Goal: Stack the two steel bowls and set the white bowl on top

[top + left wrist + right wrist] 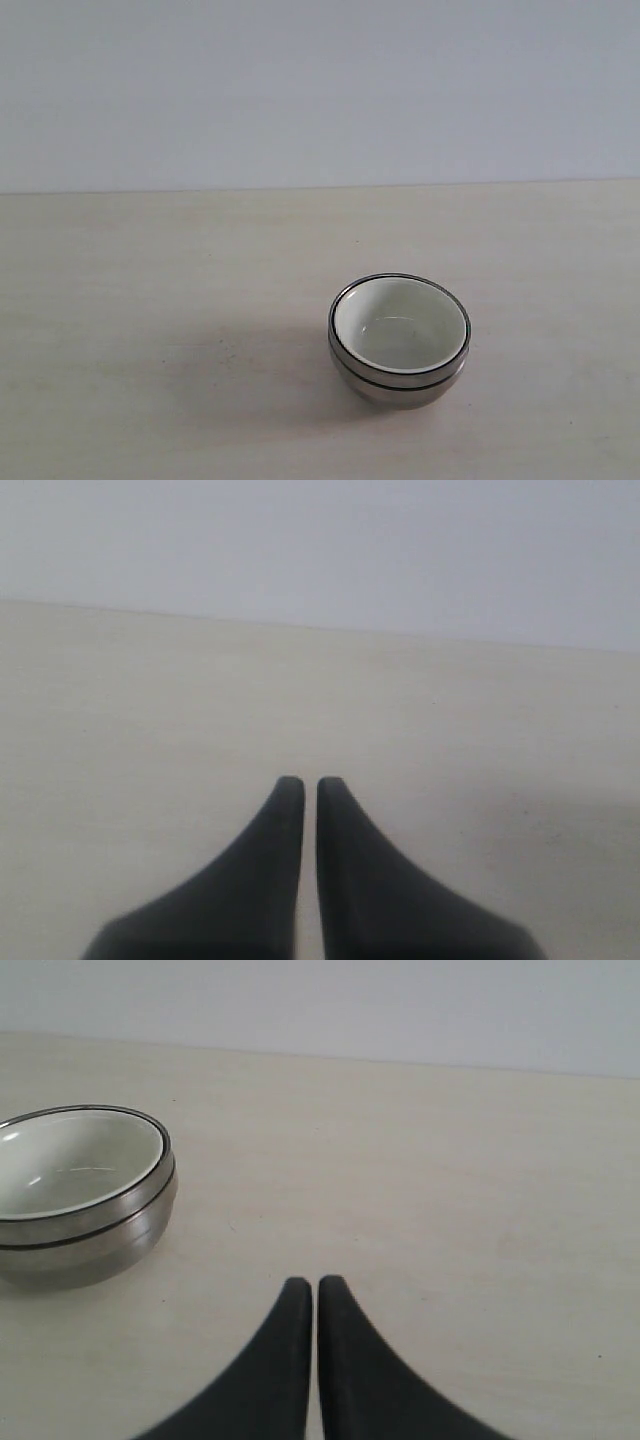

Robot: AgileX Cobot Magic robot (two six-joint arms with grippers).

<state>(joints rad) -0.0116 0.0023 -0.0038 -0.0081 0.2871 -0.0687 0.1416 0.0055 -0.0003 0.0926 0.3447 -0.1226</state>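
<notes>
The two steel bowls (400, 385) sit nested one inside the other on the pale wooden table, right of the middle in the exterior view. The white bowl (400, 325) rests inside them, its cream interior showing; its outer side is hidden. The right wrist view shows the same steel bowls (90, 1235) with the white bowl (75, 1160) inside, well away from my right gripper (314, 1285), which is shut and empty. My left gripper (303, 782) is shut with nothing between its dark fingers, over bare table. Neither gripper appears in the exterior view.
The pale wooden table (150, 300) runs back to a plain light wall (320, 90). A soft shadow lies on the table left of the bowls.
</notes>
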